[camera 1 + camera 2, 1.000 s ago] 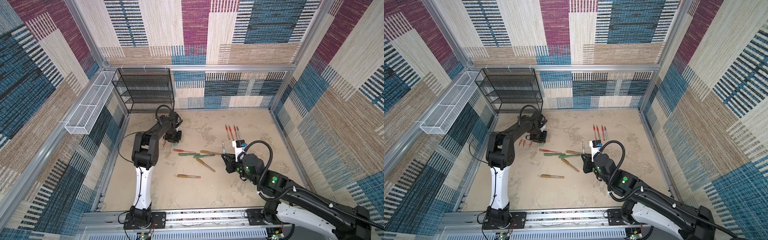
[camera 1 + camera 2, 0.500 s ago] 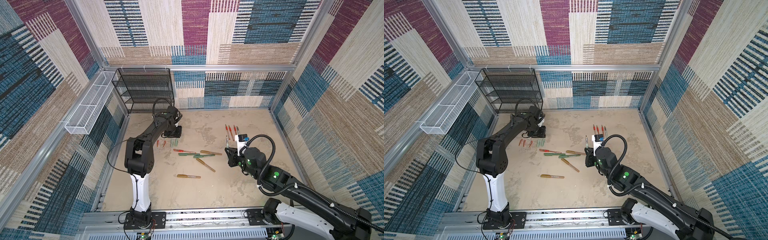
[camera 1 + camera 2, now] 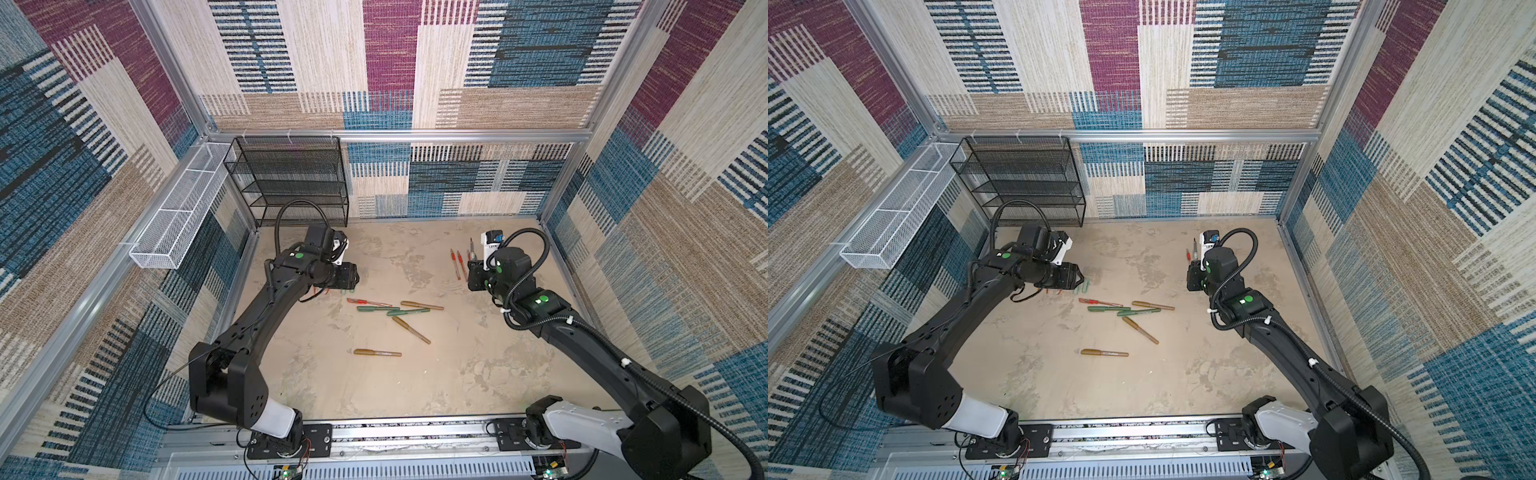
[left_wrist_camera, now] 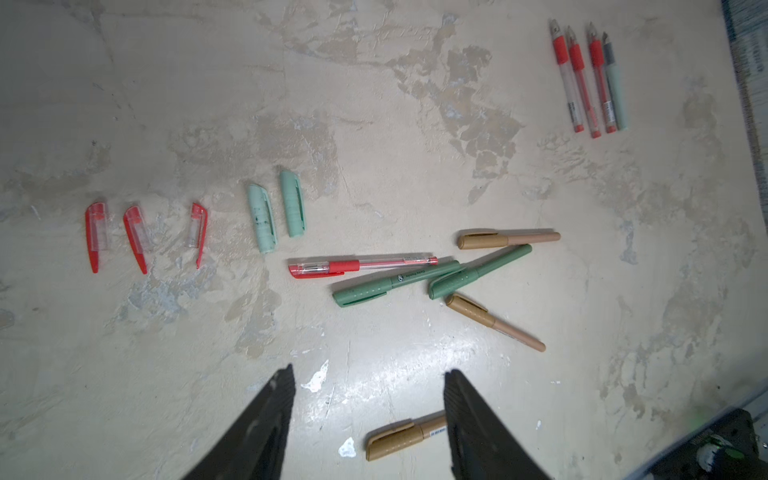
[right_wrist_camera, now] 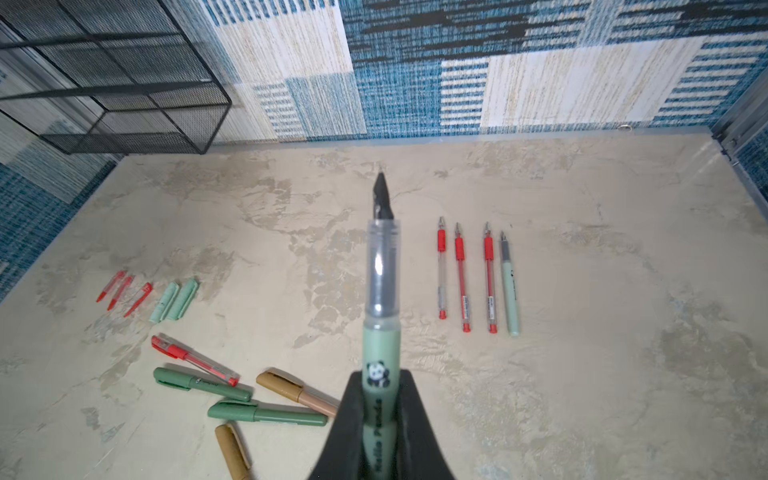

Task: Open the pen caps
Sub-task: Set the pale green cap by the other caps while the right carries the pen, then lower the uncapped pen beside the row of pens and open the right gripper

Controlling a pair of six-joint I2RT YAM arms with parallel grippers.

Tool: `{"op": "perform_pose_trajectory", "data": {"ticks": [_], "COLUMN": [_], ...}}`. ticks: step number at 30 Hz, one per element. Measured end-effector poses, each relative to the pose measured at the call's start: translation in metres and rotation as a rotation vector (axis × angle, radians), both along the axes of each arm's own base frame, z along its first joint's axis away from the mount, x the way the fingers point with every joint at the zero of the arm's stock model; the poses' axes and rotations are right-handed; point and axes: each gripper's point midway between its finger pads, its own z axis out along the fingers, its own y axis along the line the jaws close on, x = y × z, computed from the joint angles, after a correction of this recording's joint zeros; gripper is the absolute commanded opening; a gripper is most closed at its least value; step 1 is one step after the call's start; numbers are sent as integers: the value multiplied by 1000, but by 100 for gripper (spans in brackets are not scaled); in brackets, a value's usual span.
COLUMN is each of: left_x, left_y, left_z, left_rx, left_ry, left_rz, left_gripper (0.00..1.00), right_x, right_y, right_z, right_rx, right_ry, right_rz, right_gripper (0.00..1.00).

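Note:
My left gripper (image 4: 368, 386) is open and empty, above a bronze capped pen (image 4: 405, 438). Three red pen caps (image 4: 97, 232) and two pale mint caps (image 4: 262, 218) lie loose in a row on the table. A red pen (image 4: 361, 266), two dark green pens (image 4: 399, 282) and two more bronze pens (image 4: 507, 239) lie capped in a loose pile. My right gripper (image 5: 380, 378) is shut on an uncapped mint pen barrel (image 5: 381, 340), tip up, near a row of several uncapped barrels (image 5: 473, 274). In both top views the left gripper (image 3: 353, 276) hangs beside the caps.
A black mesh shelf rack (image 3: 291, 178) stands at the back left corner. A white wire basket (image 3: 178, 216) hangs on the left wall. Patterned walls enclose the beige table (image 3: 374, 395) on three sides, with a metal rail along the front.
My left gripper's jaws have opened and it has drawn slightly away from the row of caps. My right gripper has carried the mint barrel farther back toward the row of barrels.

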Motion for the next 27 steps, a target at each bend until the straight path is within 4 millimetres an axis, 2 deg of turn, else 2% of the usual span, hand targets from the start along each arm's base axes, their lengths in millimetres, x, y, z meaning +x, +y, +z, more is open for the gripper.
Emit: {"op": "perform_pose_trajectory", "data": {"ticks": [8, 11, 14, 18, 23, 27], "left_x": [-37, -44, -45, -44, -45, -42], "left_y": [13, 23, 37, 64, 72, 74], "left_z": [17, 22, 25, 22, 23, 30], "left_rx": [-16, -27, -48, -83, -104, -109], "left_ry": [-168, -215, -246, -263, -280, -313], "left_rz": [-48, -46, -13, 68, 88, 91], "left_gripper": [81, 86, 90, 94, 94, 94], "right_x": [44, 57, 67, 82, 99, 117], "right_y": [-36, -58, -78, -89, -101, -104], "right_z": [-32, -50, -70, -94, -122, -134], "right_rx": [-28, -37, -36, -41, -47, -77], "right_ry": [81, 117, 164, 207, 257, 269], "right_rz": [-47, -82, -113, -110, -95, -64], "right_gripper": [0, 0, 0, 0, 3, 3]}}
